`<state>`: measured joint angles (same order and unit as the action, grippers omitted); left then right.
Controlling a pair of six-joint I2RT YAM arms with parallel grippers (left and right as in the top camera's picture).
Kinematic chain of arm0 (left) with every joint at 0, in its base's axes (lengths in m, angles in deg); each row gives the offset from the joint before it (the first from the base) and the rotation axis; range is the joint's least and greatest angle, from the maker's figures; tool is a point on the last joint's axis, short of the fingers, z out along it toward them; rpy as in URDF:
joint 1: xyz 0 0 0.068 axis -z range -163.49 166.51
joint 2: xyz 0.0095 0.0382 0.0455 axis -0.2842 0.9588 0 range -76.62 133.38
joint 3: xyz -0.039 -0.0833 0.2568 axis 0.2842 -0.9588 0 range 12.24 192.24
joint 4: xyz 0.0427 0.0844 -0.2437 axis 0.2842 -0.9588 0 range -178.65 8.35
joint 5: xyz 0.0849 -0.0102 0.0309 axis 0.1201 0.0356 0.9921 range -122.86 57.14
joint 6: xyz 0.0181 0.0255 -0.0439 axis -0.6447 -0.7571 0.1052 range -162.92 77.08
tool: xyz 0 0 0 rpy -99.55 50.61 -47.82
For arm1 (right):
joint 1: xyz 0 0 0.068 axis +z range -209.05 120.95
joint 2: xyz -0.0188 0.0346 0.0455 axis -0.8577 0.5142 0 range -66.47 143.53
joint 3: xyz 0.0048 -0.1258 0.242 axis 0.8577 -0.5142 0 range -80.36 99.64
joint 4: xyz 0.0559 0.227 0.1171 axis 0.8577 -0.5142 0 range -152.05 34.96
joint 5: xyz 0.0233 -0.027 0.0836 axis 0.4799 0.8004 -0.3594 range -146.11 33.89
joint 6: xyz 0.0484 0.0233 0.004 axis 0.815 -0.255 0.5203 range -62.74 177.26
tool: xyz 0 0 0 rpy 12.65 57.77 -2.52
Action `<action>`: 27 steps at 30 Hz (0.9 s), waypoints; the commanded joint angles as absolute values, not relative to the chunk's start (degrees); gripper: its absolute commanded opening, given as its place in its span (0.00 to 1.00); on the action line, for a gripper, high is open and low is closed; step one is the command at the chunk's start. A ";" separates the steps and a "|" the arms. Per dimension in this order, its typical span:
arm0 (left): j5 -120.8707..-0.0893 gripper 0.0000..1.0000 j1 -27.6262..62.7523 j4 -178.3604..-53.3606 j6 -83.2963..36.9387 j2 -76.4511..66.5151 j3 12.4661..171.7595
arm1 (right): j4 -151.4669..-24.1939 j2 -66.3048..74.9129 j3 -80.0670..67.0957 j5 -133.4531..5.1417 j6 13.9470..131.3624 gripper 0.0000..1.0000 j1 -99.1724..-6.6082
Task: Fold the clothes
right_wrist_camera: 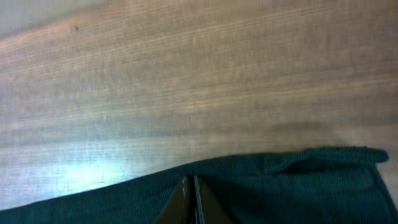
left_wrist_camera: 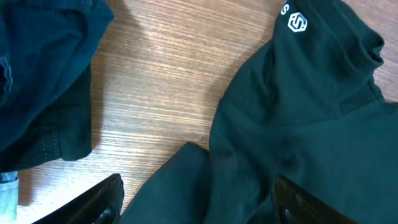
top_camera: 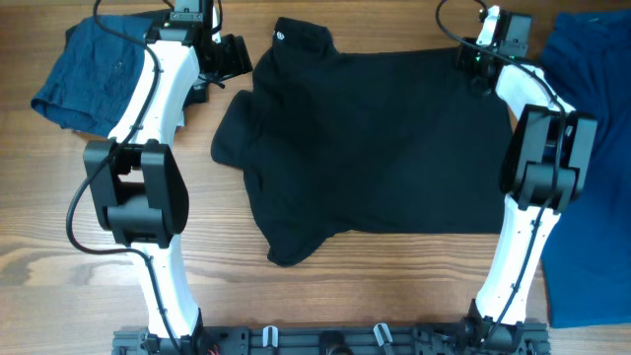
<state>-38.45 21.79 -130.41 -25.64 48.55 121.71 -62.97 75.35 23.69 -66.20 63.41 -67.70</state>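
Note:
The clothes' main piece, a black collared shirt (top_camera: pixel 375 138), lies spread across the middle of the table, collar and white logo (top_camera: pixel 280 37) at the far left. My left gripper (top_camera: pixel 229 61) hovers open beside the collar and left sleeve. In the left wrist view its gripper (left_wrist_camera: pixel 199 199) stands wide over the shirt (left_wrist_camera: pixel 298 124), with nothing between the fingers (left_wrist_camera: pixel 109 193). My right gripper (top_camera: pixel 476 61) sits at the shirt's far right corner. In the right wrist view the gripper (right_wrist_camera: pixel 189 185) is shut at the edge of the shirt's fabric (right_wrist_camera: pixel 280 186).
A dark blue garment (top_camera: pixel 89 69) lies crumpled at the far left, close behind my left arm, and shows as dark cloth (left_wrist_camera: pixel 37 74) in the left wrist view. A royal blue garment (top_camera: pixel 596 148) covers the right edge. Bare wooden table (top_camera: pixel 325 296) lies in front.

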 commanded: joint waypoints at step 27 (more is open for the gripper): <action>-32.85 1.00 22.10 -170.75 -15.36 11.44 121.75 | -140.76 36.16 38.00 -56.10 69.51 0.98 -78.95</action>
